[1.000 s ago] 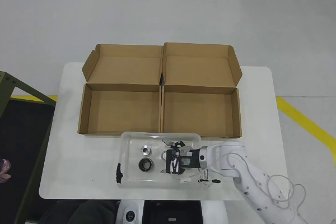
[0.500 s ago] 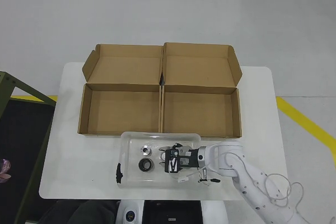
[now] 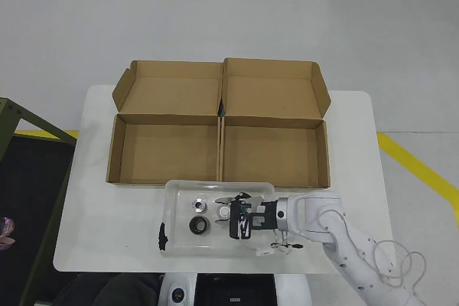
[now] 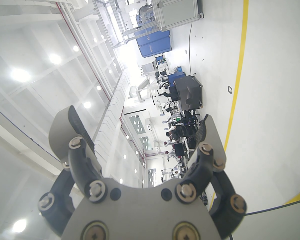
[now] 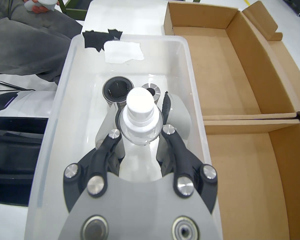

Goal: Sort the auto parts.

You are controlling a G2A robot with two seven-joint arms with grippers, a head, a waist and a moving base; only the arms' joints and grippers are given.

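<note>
two parts, a black bearing (image 3: pixel 199 225) and a silver collar (image 3: pixel 198 204), lie loose in the clear bin (image 3: pixel 177 243). our right gripper (image 5: pixel 140 109) has closed within the last second and clenches the white cap (image 5: pixel 140 99) mid-bin; we judge lifting comes next.

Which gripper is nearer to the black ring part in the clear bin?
Right. The right gripper is inside the clear bin, just beside the black ring part, holding a white part. The left gripper points out into the room instead.
</note>
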